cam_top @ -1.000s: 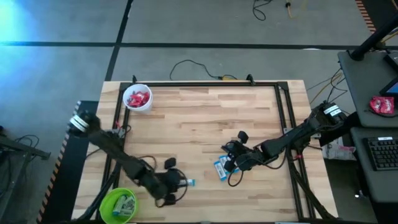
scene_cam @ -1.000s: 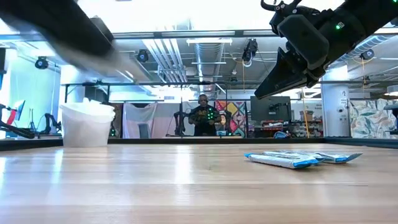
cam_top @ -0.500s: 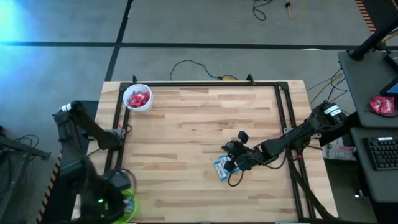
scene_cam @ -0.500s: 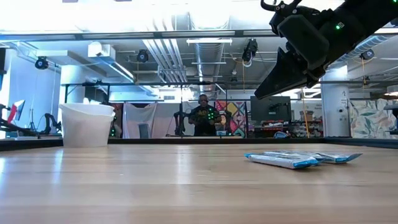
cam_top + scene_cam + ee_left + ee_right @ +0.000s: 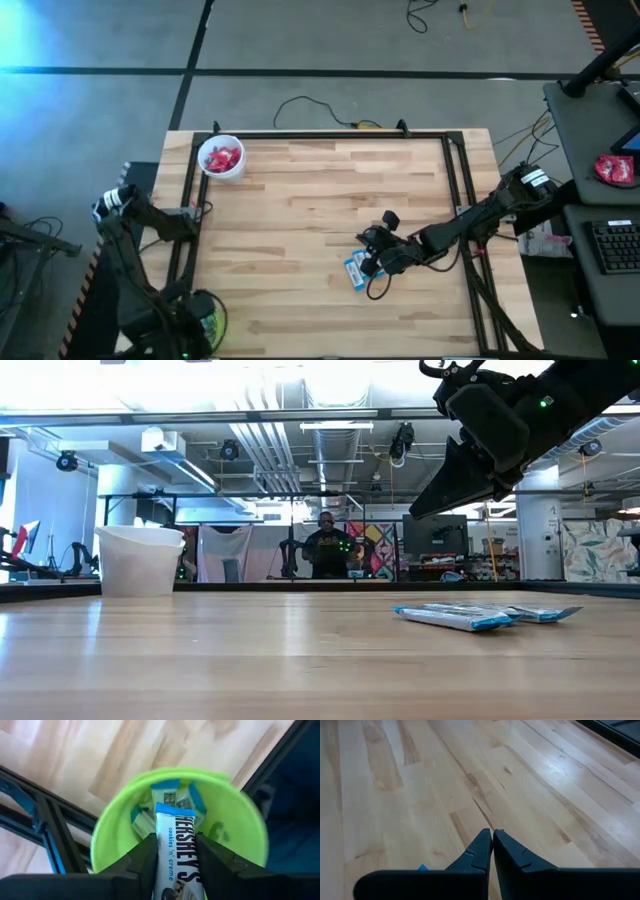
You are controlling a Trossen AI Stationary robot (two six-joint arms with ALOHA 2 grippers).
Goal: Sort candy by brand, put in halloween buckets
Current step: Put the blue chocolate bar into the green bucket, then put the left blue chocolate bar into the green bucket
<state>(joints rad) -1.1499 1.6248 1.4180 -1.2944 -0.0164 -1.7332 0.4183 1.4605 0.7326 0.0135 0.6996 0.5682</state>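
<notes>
left gripper (image 5: 175,857) is hanging right over the lime green bucket (image 5: 235,815) at the near left corner of the desk (image 5: 320,200), clamped on a light blue and white hershey's cookies 'n' creme bar (image 5: 176,850) that sits between its fingers (image 5: 145,857), end pointing down into the bucket. a few more of the same blue and white candies (image 5: 172,795) are already lying in the bottom of it

right gripper (image 5: 492,845) is clenched with nothing in it, fingertips pressed together, hovering above the desk toward the right side. just beside it on the wood are some blue and white bars (image 5: 355,270) lying flat in a little pile, which the low view also shows (image 5: 480,617)

white bucket (image 5: 221,158) sits at the far left corner with red candy (image 5: 220,157) inside, well apart from both arms

in the low view a person (image 5: 328,550) is in the room way behind the desk
</notes>
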